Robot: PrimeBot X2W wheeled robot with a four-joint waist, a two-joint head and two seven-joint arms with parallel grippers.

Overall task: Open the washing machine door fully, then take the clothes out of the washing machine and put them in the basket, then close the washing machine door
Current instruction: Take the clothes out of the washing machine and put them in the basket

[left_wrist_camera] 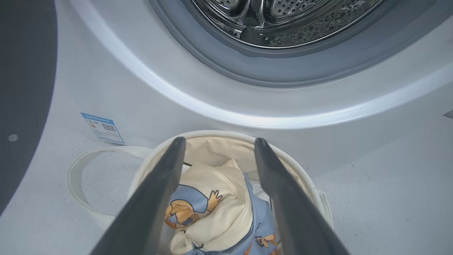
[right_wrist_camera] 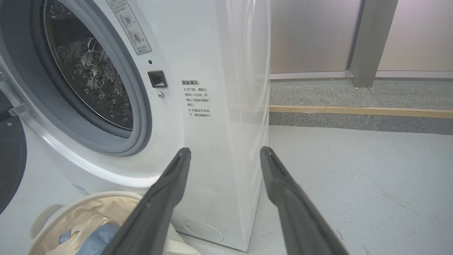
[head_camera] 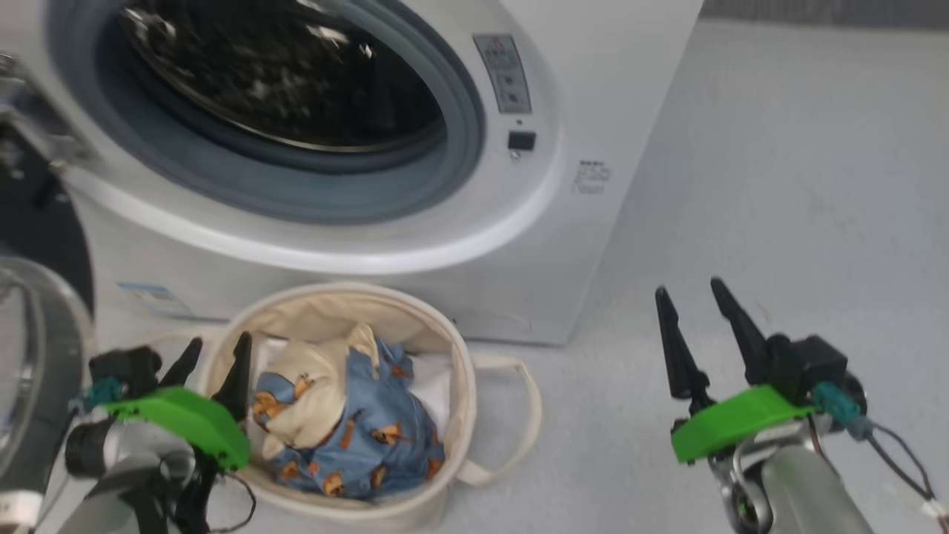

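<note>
The machine (head_camera: 593,89) stands with its door (head_camera: 44,222) swung wide to the robot's left, the black rim and glass bowl showing at the left edge of the head view. The drum mouth (head_camera: 282,74) is uncovered inside its grey ring (head_camera: 463,148), and the perforated steel drum (left_wrist_camera: 283,21) shows in the left wrist view. The basket (head_camera: 461,378) sits on the pale floor (head_camera: 778,185) just in front of the machine, below the drum mouth. The clothes (head_camera: 371,430) lie heaped inside it, blue fabric with orange-brown bears and a cream part on top, over a white lining (head_camera: 437,389). One loop handle (head_camera: 530,400) sticks out on the basket's right side. The left gripper (head_camera: 219,343) hovers at the basket's left rim with its fingers spread apart and nothing between them; in its wrist view the two fingers frame the clothes without clearly touching them. A blue sticker (left_wrist_camera: 102,128) shows low on the machine's front, near the other handle (left_wrist_camera: 76,177). The right gripper (head_camera: 688,289) hangs over bare floor to the right of the machine, well apart from the basket, its fingers parted and empty. In the right wrist view they point at the machine's front corner, beside a small black latch socket (right_wrist_camera: 157,78).
</note>
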